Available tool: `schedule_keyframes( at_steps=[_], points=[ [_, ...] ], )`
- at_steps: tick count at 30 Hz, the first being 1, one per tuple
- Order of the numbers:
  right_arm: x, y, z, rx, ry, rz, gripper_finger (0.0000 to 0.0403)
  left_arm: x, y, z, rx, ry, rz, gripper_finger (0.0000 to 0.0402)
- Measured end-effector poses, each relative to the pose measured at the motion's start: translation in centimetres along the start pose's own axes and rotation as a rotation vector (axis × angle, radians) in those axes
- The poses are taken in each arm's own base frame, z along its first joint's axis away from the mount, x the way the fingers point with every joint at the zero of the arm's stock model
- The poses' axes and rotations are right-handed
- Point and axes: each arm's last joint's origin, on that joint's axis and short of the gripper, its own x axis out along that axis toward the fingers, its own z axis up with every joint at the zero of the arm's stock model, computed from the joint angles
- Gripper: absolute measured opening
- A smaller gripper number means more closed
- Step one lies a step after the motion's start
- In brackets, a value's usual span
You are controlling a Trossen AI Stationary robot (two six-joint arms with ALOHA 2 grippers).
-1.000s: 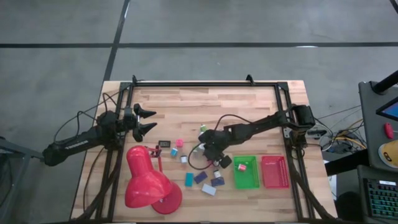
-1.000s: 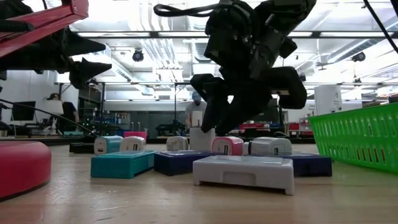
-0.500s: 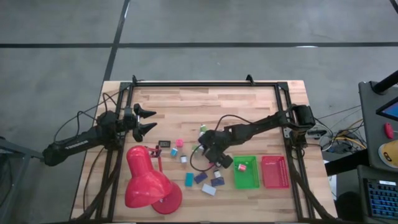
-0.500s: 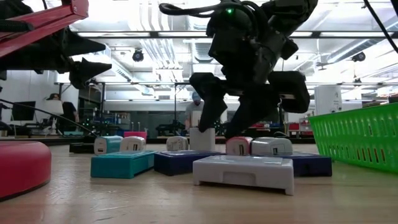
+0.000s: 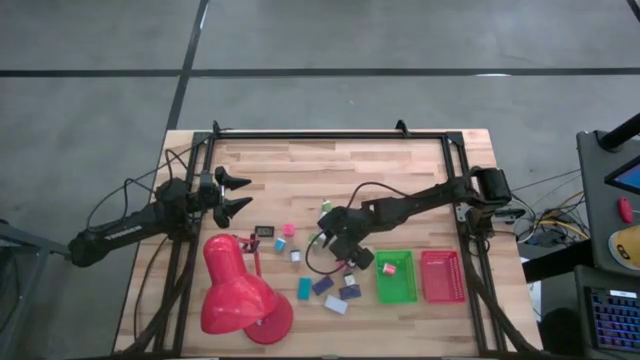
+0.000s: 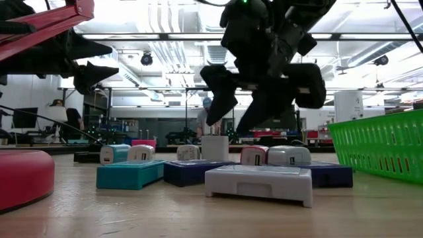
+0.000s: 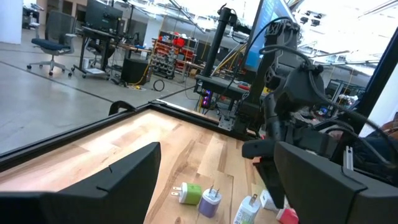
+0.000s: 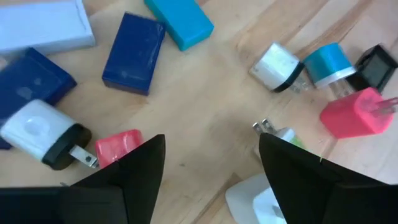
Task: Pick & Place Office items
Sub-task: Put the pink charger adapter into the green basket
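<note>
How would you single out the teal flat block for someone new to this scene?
Start at the big red desk lamp at the table's near left. Just right of its base lies a row of flat blocks; the teal block is the nearest one to the lamp. Its neighbours are dark blue or white.

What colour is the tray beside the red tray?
Green tray; the high view shows it best.

A big red desk lamp (image 5: 237, 297) lies on the wooden table (image 5: 300, 170), its round base at the near edge. A green tray (image 5: 395, 289) and a red tray (image 5: 442, 277) sit side by side. Grey floor (image 5: 90, 110) surrounds the table.
</note>
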Motion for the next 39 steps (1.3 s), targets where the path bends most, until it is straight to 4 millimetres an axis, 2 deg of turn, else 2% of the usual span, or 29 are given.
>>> schedule_keyframes(
  at_steps=[11, 31, 39],
  points=[
    [-0.2, 1.2, -0.1, 0.065, -0.054, 0.171, 0.0262, 0.0, 0.0, 0.0, 0.0, -0.001, 0.0, 0.032],
    [0.3, 1.8, -1.0, -0.01, -0.068, 0.163, 0.0256, 0.0, 0.0, 0.0, 0.0, 0.0, 0.0, 0.032],
    [0.8, 2.3, -1.9, -0.022, -0.096, 0.139, 0.0255, 0.0, 0.0, 0.0, 0.0, 0.0, 0.0, 0.032]
  ],
)
